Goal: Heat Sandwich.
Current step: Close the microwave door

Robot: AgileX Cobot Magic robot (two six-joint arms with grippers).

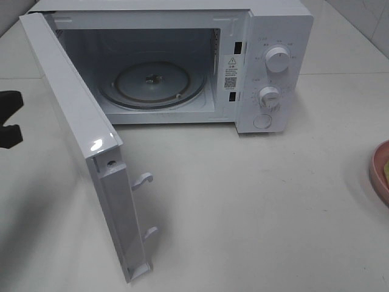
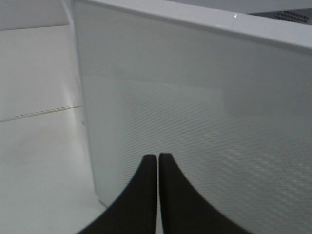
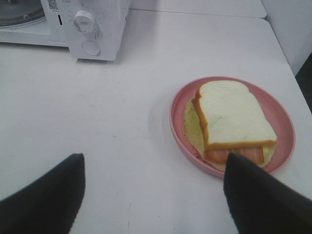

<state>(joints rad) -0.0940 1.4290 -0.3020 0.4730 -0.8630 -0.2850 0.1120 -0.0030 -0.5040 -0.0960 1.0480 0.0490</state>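
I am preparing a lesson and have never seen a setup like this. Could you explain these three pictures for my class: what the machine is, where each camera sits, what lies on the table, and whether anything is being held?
This is a robot with two arms, each ending in a two-fingered gripper. One picture comes from a camera mounted high above; the other two come from cameras on the arms' wrists.

On the white table stands a white microwave with its door swung open and its glass turntable bare. Off to the right lies a pink plate carrying the sandwich.

The left gripper is shut, holding nothing, facing the door's outer side. The right gripper is open above the table, near the plate. Nothing is held.
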